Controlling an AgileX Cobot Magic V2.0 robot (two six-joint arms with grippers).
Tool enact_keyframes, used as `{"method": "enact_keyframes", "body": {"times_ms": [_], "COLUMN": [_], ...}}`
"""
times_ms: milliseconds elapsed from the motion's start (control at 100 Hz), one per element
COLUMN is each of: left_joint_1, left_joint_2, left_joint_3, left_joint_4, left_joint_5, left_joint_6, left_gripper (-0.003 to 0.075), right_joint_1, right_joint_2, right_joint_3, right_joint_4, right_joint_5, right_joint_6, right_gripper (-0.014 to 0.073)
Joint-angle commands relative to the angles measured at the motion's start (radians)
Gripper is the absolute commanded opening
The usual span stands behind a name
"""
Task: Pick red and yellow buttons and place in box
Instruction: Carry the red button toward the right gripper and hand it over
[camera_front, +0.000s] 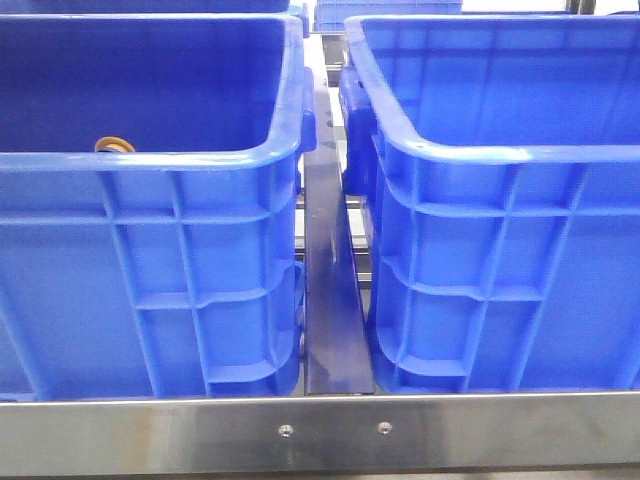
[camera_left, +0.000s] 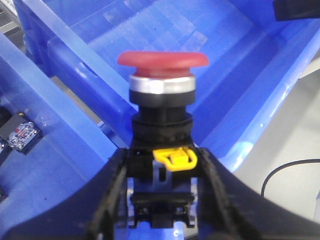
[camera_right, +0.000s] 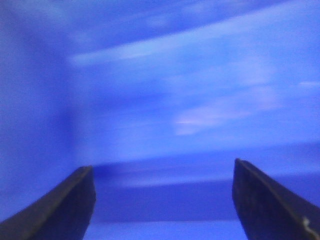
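Blue crate wall (camera_left: 75, 60) behind; left hand (camera_left: 161, 200) clamps red button (camera_left: 162, 60); right hand (camera_right: 162, 200) spread wide.

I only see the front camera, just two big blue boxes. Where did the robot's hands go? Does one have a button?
Observer: Yes. The left gripper is shut on the red button, the kind with a mushroom cap.
Operator: Which part is it holding?
Observer: The black base. The red cap points away from the fingers, with a blue crate behind it.
Operator: And the other hand?
Observer: The right gripper is open and empty, with only blurry blue plastic in front of it.
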Motion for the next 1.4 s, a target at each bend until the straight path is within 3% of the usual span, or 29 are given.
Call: {"method": "enact_keyframes", "body": {"times_ms": [0,160,300,710,1070,1160,1330,1390], "left_joint_1": [-0.007,-0.007,-0.007,-0.007,-0.007,-0.007,-0.007,-0.007], "left_joint_2": [-0.033,-0.033,-0.033,-0.033,-0.033,-0.033,-0.033,-0.033], "left_joint_3": [-0.028,-0.028,-0.028,-0.028,-0.028,-0.028,-0.028,-0.028], "left_joint_4": [-0.017,-0.017,-0.017,-0.017,-0.017,-0.017,-0.017,-0.013], "left_joint_5": [-0.078,-0.078,-0.078,-0.078,-0.079,-0.079,-0.079,-0.083], "left_joint_6": [-0.001,-0.001,-0.001,-0.001,-0.001,-0.001,-0.001,-0.001], "left_gripper": [0.0083,0.0083,0.0083,0.0083,0.0083,0.0083,0.0083,0.0085], "right_joint_1": [0.017,0.05,0.087,0.257,0.335,0.336,0.336,0.336], "right_joint_2": [0.002,0.046,0.122,0.362,0.428,0.429,0.429,0.429], "right_joint_3": [-0.054,-0.101,-0.146,-0.334,-0.377,-0.377,-0.377,-0.377], "right_joint_4": [0.24,0.598,0.74,0.793,0.794,0.794,0.794,0.794], "right_joint_5": [-0.022,0.033,0.109,0.19,0.19,0.19,0.191,0.191], "right_joint_6": [-0.133,-0.306,-0.371,-0.384,-0.384,-0.384,-0.384,-0.384], "right_gripper": [0.0588,0.0588,0.0588,0.0588,0.0586,0.0536,0.0294,0.0249]}}
